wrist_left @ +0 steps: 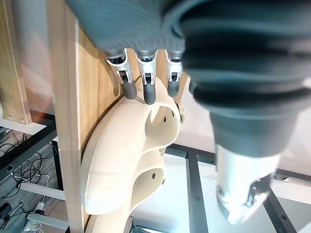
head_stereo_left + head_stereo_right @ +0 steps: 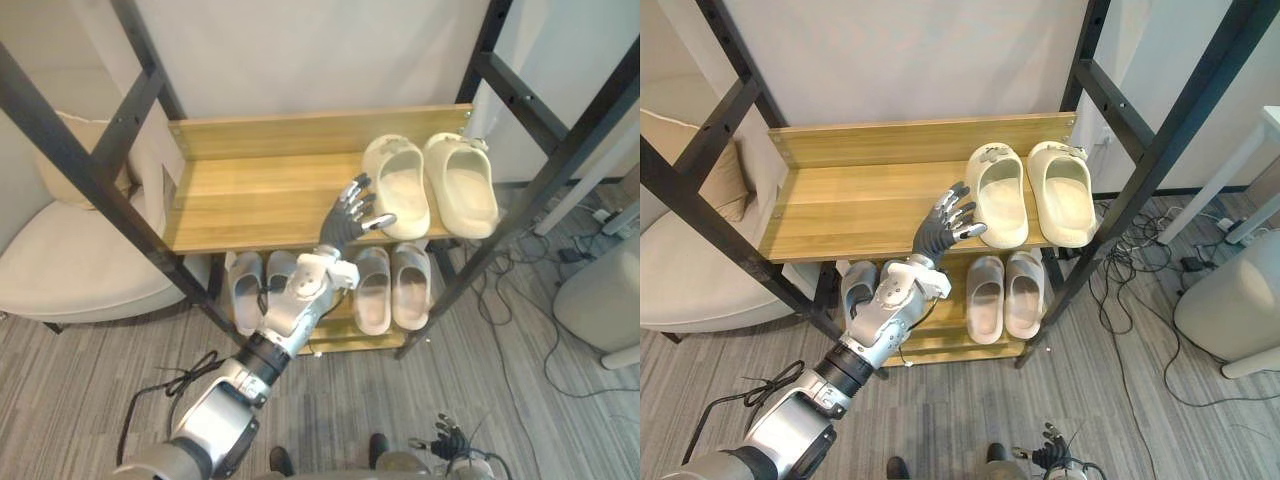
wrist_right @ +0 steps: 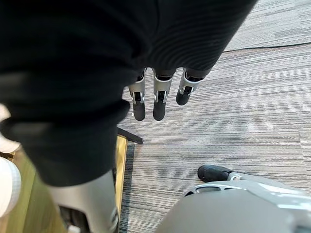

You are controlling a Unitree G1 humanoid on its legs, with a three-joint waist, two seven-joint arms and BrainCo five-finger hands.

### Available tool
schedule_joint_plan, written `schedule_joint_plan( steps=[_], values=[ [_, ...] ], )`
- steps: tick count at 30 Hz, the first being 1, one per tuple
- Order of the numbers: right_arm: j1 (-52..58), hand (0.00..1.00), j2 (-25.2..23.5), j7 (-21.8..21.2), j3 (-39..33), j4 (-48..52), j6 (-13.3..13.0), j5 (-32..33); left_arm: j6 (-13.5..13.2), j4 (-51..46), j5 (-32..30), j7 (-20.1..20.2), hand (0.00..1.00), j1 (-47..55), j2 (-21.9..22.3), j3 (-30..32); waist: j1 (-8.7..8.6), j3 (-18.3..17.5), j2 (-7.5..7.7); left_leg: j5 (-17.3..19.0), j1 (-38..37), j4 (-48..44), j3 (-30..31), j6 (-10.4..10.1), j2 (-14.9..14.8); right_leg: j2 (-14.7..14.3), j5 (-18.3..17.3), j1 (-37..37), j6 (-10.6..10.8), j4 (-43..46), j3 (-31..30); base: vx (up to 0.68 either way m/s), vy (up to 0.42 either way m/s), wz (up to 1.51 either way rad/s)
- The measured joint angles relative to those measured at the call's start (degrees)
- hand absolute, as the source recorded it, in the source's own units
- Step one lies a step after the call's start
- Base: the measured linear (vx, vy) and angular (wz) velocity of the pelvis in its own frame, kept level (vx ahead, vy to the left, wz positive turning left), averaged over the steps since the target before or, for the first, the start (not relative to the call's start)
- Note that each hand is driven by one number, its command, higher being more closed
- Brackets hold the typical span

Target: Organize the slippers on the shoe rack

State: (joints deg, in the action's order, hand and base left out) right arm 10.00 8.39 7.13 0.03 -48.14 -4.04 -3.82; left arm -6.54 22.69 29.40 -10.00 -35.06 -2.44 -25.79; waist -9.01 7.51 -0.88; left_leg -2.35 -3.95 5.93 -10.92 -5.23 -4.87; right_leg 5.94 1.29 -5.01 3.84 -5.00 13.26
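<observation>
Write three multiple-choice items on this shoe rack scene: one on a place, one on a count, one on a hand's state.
1. Where do the cream slippers stand?
A. On the floor. B. At the right end of the top shelf. C. On the lower shelf.
2. How many cream slippers are there?
A. One. B. Two. C. Four.
3. How is the left hand?
A. Open, fingers straight. B. Curled round a slipper. C. Clenched in a fist.
Key: 1 B, they sit side by side at that shelf's right end; 2 B, one pair shows; 3 A, its fingers are held out straight beside the nearer slipper.
</observation>
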Motion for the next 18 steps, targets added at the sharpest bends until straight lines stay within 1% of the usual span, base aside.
schedule_joint_plan(
  steps=[7,11,18],
  values=[
    [-0.05,0.00,-0.35,-0.02,0.04,0.01,0.00,0.00,0.02,0.28,-0.08,0.04,0.00,-0.08,-0.11,0.34,0.05,0.06,0.11,-0.02,0.01,0.01,0.56,0.01,0.02,0.03,-0.04,-0.17,0.03,0.00,0.59,-0.02,0.003,0.03],
    [-0.11,0.00,-0.57,-0.05,0.05,0.01,0.00,0.00,0.31,0.28,-0.08,0.04,0.00,-0.07,-0.51,2.18,0.08,0.17,0.26,-0.03,0.01,0.00,0.95,0.01,0.05,0.05,-0.07,-0.63,0.07,0.00,0.88,0.00,0.000,0.03],
    [-0.52,0.00,-0.59,-0.35,0.29,0.01,0.01,-0.01,0.52,0.24,-0.11,0.08,0.00,-0.06,-1.00,2.25,0.12,0.32,0.52,-0.11,0.02,0.00,2.20,0.09,0.35,0.28,-0.34,-1.02,0.27,0.01,2.03,-0.01,0.004,0.09]
  ],
)
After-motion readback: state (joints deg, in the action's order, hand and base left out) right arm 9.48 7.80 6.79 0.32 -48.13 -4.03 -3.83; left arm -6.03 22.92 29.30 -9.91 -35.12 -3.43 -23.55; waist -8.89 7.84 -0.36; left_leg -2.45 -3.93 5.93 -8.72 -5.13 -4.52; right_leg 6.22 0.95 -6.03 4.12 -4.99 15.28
